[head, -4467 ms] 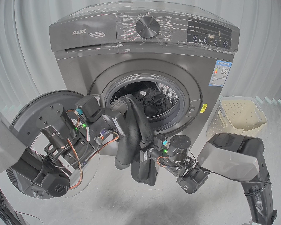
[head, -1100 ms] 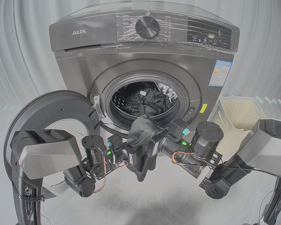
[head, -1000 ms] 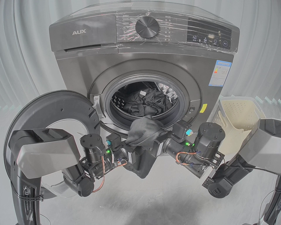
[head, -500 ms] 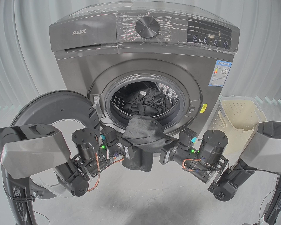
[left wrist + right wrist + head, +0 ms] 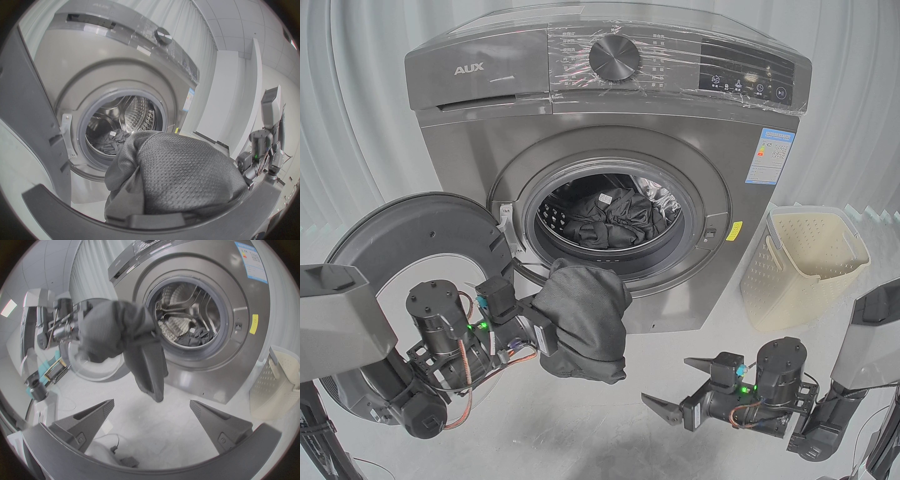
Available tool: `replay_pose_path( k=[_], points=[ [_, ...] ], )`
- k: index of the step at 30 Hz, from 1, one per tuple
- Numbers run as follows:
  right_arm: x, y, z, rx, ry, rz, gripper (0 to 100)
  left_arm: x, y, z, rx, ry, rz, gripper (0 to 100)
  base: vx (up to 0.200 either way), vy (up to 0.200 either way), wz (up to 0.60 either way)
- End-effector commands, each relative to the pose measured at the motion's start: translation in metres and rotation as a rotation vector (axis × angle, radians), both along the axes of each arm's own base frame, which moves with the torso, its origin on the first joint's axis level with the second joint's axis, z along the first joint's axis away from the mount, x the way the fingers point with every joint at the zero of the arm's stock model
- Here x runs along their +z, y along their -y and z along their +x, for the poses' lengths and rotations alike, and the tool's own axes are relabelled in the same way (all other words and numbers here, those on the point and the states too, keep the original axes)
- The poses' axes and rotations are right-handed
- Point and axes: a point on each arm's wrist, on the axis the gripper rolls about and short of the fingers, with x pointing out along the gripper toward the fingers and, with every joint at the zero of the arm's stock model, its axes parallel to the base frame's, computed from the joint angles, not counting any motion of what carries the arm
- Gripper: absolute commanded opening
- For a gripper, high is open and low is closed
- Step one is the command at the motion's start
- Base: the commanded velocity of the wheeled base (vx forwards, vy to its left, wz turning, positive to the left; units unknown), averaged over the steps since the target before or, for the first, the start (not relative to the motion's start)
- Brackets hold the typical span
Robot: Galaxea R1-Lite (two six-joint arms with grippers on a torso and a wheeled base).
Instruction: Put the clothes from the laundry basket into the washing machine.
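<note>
The dark garment [image 5: 584, 312] is draped over the left gripper [image 5: 542, 330], lower centre-left in the head view, just under the washing machine's [image 5: 487, 150] open mouth. Its loose folds could slip to the floor [image 5: 581, 431] or catch on the rim during the lift. That gripper is closed on the garment. The right gripper [image 5: 664, 379], lower right, has its fingers [image 5: 662, 405] spread wide, touching nothing.
</note>
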Motion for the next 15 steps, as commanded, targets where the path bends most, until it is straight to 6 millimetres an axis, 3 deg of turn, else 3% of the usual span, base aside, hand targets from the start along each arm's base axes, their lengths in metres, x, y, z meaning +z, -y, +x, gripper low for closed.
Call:
replay_pose_path(
  k=[1,4,6,11,15],
  points=[
    [-0.007,0.017,-0.025,0.048,-0.069,-0.058,100,0.029,-0.013,-0.025,-0.007,0.063,-0.037,0,0.000,0.000,0.00],
    [-0.004,0.020,-0.022,0.023,-0.044,-0.031,100,0.035,-0.010,-0.030,-0.017,0.080,-0.047,0,0.000,0.000,0.00],
    [0.003,0.022,-0.010,-0.021,0.004,0.010,100,0.035,-0.012,-0.032,-0.015,0.074,-0.052,0,0.000,0.000,0.00],
    [0.012,0.025,0.010,-0.106,0.056,0.054,100,0.029,-0.018,-0.028,0.014,0.053,-0.042,0,0.000,0.000,0.00],
    [0.012,0.040,0.025,-0.205,0.059,0.068,100,0.015,-0.016,-0.036,0.031,-0.007,-0.010,0,0.000,0.000,0.00]
  ],
)
